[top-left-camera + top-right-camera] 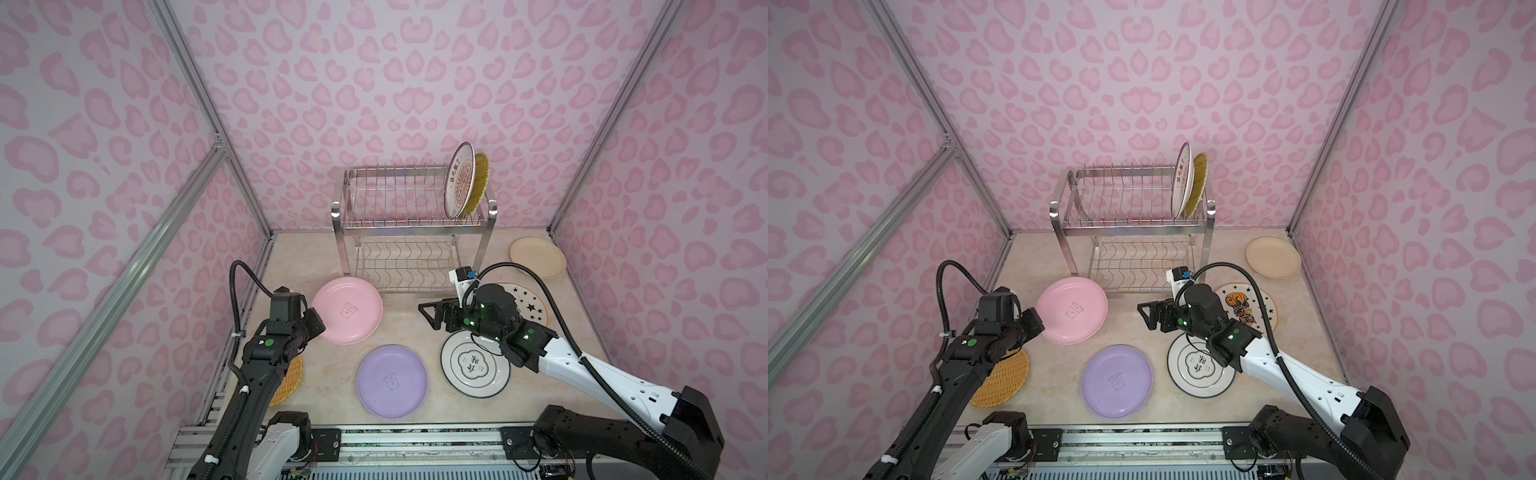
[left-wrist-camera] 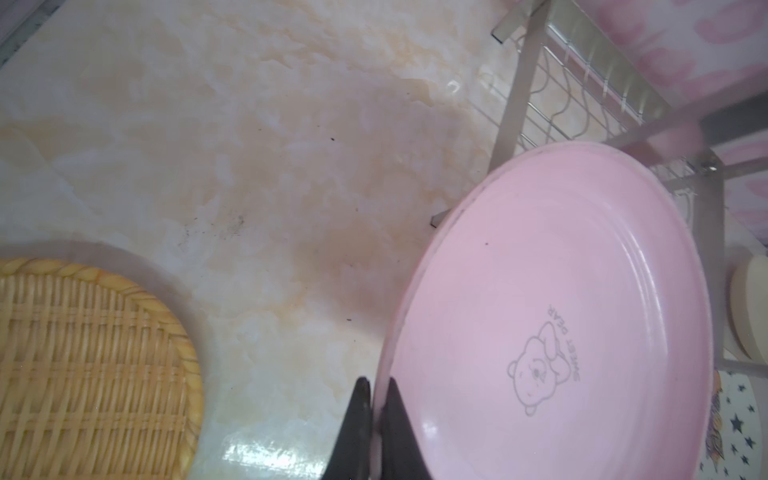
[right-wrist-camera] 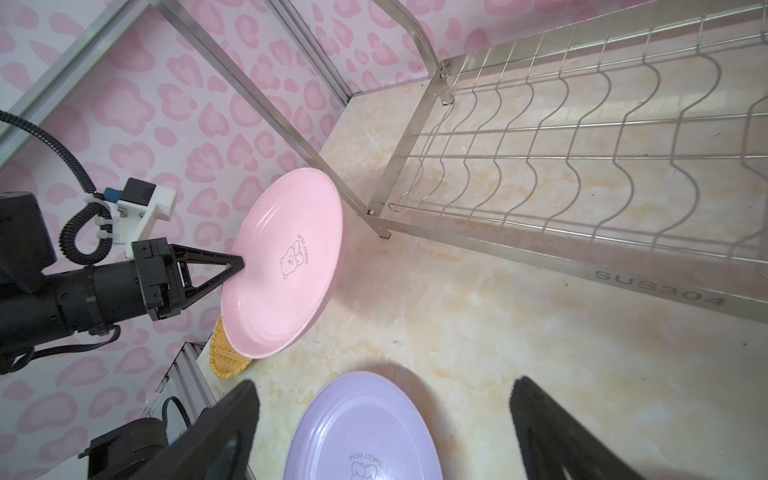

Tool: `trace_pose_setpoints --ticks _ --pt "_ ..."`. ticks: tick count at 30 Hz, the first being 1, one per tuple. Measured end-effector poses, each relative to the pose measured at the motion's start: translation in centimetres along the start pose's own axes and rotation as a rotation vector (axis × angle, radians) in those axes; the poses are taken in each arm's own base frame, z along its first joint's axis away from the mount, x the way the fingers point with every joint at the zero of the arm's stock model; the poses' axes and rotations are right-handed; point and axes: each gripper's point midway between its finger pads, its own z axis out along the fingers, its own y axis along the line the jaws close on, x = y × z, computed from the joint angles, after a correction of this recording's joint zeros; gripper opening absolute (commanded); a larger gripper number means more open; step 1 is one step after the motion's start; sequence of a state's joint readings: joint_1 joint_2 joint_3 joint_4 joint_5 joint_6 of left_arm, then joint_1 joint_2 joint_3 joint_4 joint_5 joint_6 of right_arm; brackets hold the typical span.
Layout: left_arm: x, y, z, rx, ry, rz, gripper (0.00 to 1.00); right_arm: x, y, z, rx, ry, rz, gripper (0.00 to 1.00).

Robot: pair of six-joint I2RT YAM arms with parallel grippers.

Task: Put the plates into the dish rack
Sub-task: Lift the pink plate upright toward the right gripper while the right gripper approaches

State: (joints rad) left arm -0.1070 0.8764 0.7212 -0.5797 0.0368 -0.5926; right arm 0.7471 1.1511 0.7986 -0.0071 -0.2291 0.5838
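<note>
The dish rack [image 1: 399, 227] is standing at the back of the table [image 1: 399, 328]. Just before its left front leg the pink plate [image 1: 347, 309] is tilting, its low edge clear of the table. It is looking stiff, light and slick, best taken by the rim. The left gripper [image 3: 237, 264] is clamping that rim; the right gripper [image 3: 384, 382] is hanging with fingers wide apart, empty.

**Arms are masking plates**

In both top views the left arm [image 1: 253, 374] is covering much of the woven-look plate [image 1: 291, 385] at the bench's [image 1: 407, 328] near left corner. The right arm [image 1: 582, 365] is hiding part of the star-patterned plate [image 1: 530, 306]. The orange-radial plate [image 1: 459, 183] is screening the yellow striped plate [image 1: 482, 174]. Wrist-view edges are cutting off the pink plate [image 2: 561, 332] and the lilac plate [image 3: 361, 432].
</note>
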Motion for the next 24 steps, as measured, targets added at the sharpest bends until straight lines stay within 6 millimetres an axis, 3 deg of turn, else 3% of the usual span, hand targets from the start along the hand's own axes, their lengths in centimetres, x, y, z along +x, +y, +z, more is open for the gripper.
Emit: trace_pose_setpoints --ticks 6,9,17,24 --pt "2.6 -4.7 -1.7 0.153 0.043 0.095 0.03 1.1 1.8 1.2 -0.034 0.049 0.010 0.77" --pt "3.1 -5.6 -2.1 0.178 0.040 0.100 0.03 1.1 2.6 1.7 -0.044 0.060 0.016 0.73" --pt "3.6 -7.4 -2.9 0.234 0.021 0.105 0.03 1.5 2.1 3.3 0.001 0.077 0.081 0.47" --pt "3.1 -7.6 -3.4 0.233 -0.020 0.106 0.03 1.9 1.7 3.9 0.037 0.076 0.133 0.25"
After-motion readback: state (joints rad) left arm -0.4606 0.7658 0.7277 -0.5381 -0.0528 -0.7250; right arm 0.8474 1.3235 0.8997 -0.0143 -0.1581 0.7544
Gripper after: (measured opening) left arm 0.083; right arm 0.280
